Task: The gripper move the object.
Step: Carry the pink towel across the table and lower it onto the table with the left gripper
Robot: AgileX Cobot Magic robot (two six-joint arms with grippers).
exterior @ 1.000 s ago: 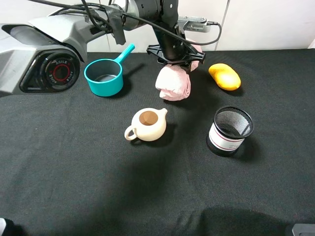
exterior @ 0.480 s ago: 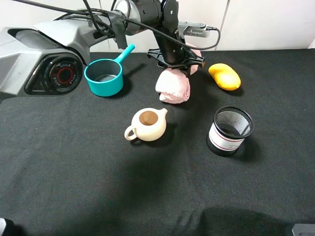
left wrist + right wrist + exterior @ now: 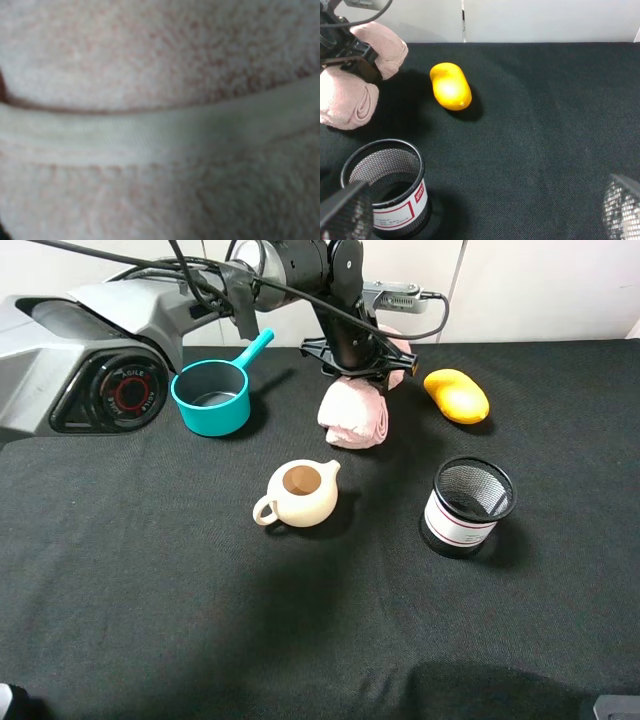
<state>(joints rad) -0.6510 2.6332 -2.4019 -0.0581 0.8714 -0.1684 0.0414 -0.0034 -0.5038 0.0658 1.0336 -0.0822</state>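
The desk (image 3: 150, 590) carries five separate things, and each kind is there once. They are one pink rolled towel bundle (image 3: 352, 416), one cream teapot (image 3: 312, 502) with an open top and a brown inside (image 3: 300, 480), one teal saucepan (image 3: 210, 402), one yellow-orange oval fruit (image 3: 456, 396) and one black mesh cup (image 3: 470, 490) with one white label (image 3: 455, 524)

Soft pale-pink rolled towel (image 3: 352, 418), clamped at its middle by the black left claw (image 3: 358, 366), lower end drooping forward.

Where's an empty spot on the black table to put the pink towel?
The whole near half of the table, in front of the teapot and mesh cup, is bare. So is the right side past the fruit. It's crowded at the back, around the towel and teal pot.
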